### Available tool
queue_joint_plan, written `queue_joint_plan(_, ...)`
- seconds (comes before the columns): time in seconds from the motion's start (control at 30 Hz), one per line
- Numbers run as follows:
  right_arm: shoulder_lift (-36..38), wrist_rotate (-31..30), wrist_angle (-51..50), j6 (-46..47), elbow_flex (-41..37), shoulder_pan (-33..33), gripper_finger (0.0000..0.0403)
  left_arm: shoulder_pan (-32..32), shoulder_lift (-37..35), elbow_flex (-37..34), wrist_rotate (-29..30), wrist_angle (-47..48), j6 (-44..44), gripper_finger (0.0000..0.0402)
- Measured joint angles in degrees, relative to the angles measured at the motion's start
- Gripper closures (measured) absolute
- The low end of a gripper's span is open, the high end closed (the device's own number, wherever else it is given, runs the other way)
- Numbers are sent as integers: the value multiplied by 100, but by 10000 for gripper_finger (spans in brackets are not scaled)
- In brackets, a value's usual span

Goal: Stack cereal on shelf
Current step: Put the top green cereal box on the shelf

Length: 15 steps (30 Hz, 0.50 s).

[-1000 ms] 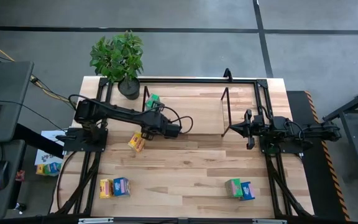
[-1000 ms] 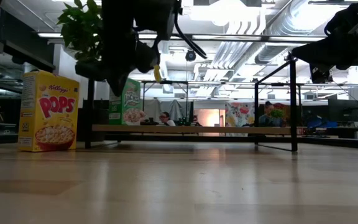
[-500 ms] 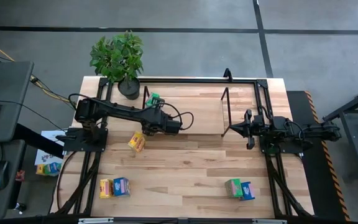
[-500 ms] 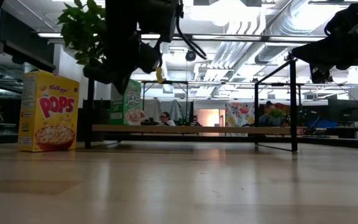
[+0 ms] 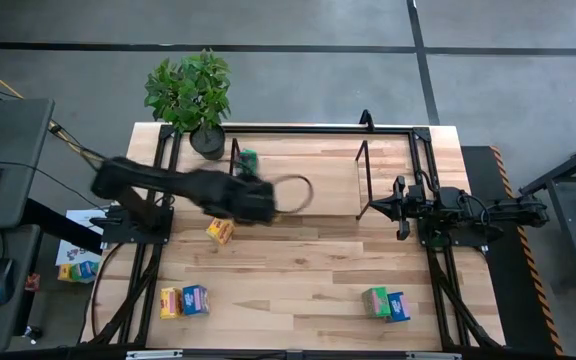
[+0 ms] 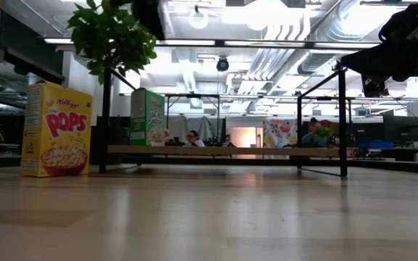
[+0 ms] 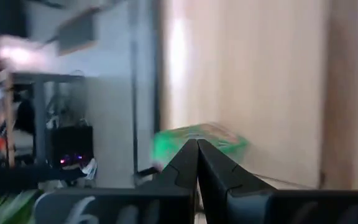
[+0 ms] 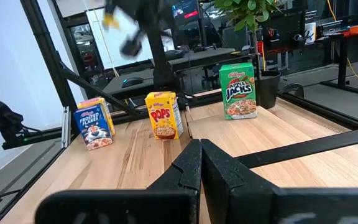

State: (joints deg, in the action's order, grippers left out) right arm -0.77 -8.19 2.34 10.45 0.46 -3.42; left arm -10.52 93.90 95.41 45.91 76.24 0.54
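Observation:
A green cereal box (image 5: 248,158) (image 6: 147,116) stands upright on the wooden floor of the black-rod shelf (image 5: 298,185) (image 6: 223,150), at its left end. My left gripper (image 5: 266,203) (image 7: 197,149) hovers shut and empty above the table, just near of that box (image 7: 197,140), which shows blurred beyond its fingertips. A yellow box (image 5: 220,231) (image 6: 56,130) stands on the table before the shelf. A yellow and blue pair (image 5: 183,301) and a green and blue pair (image 5: 386,303) sit by the near edge. My right gripper (image 5: 400,210) (image 8: 199,146) waits shut at the shelf's right end.
A potted plant (image 5: 190,95) stands at the table's far left corner, just beyond the shelf. A larger black frame (image 5: 423,150) runs round the table's edge. Bare wood lies between the two box pairs and in the shelf's middle and right part.
My left arm has drawn quickly back from the green box toward the table's left and has risen to the top edge of the low view, where it stood in front of the box before. The green box has stayed upright on the shelf.

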Motion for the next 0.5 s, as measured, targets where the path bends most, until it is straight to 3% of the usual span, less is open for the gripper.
queue_joint_plan(0.1,2,0,-1,-1,0,0,402,-27,-832,-252,437,103,-892,401)
queue_joint_plan(0.23,2,0,0,-1,-1,0,402,7,-1836,-933,581,117,-2067,401)
queue_joint_plan(0.5,2,-1,0,-1,-2,1,402,325,-2878,-2974,190,20,-3792,401)
